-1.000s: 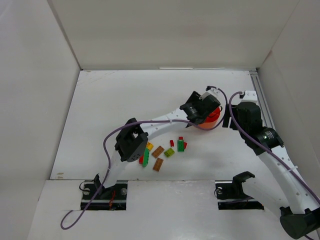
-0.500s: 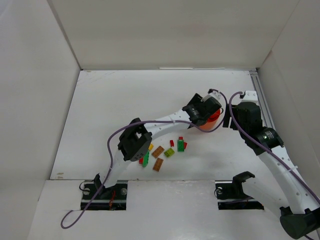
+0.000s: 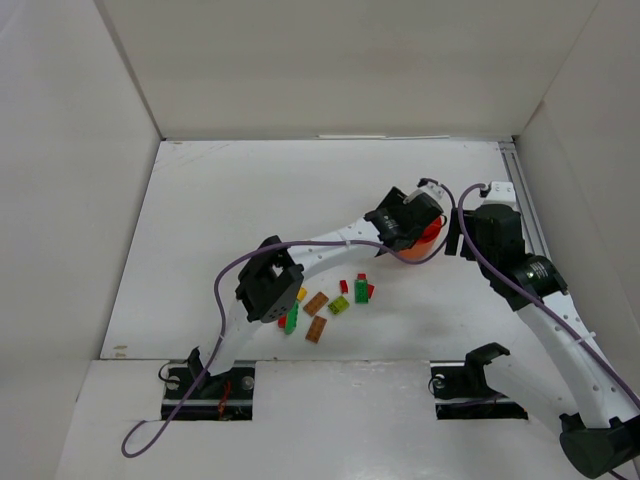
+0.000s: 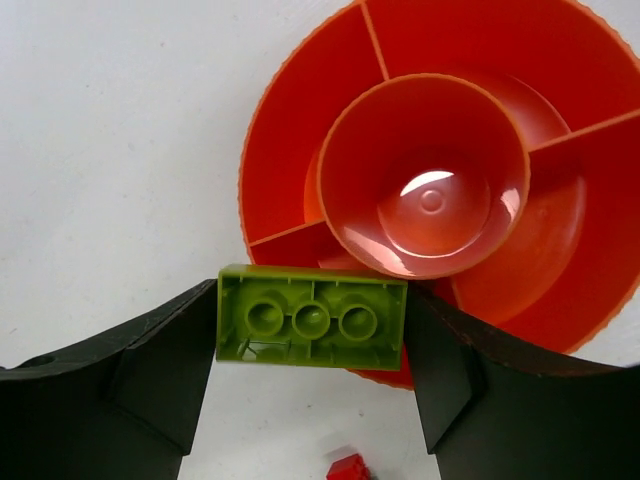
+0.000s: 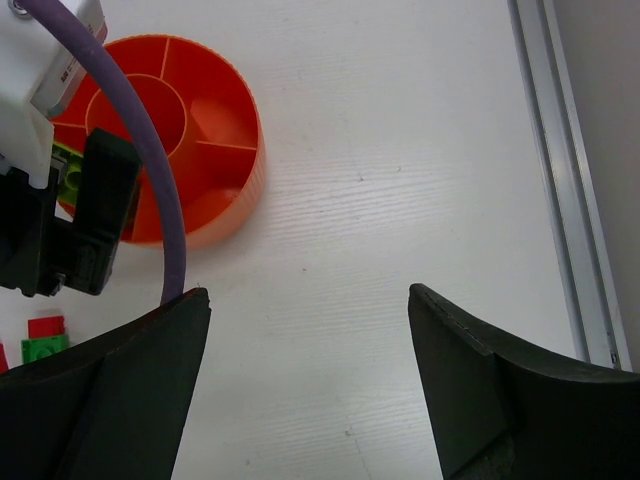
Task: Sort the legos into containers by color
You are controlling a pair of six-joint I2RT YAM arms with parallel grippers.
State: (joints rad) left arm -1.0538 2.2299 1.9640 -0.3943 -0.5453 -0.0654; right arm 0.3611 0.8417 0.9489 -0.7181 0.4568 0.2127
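Note:
My left gripper (image 4: 312,330) is opening around a lime lego (image 4: 312,318), its hollow underside facing the camera. It hangs over the near rim of the orange-red bowl (image 4: 290,110), which has a round centre cup and divided outer compartments that look bare. From above, the left gripper (image 3: 422,228) covers most of the bowl (image 3: 432,236). The right gripper (image 5: 308,300) stands open over bare table, just right of the bowl (image 5: 215,130). Loose legos lie nearer the arm bases: a green one (image 3: 361,290), a lime one (image 3: 338,305), a brown one (image 3: 316,302), a yellow one (image 3: 301,293).
A red brick (image 4: 350,468) lies on the table below the brick in the left gripper. The left arm's purple cable (image 5: 150,170) loops across the bowl. A metal rail (image 5: 555,170) runs along the table's right edge. White walls enclose the table on three sides.
The left arm's elbow and wrist shifted slightly right and nearer over the bowl, then stayed almost still. The right arm has not moved.

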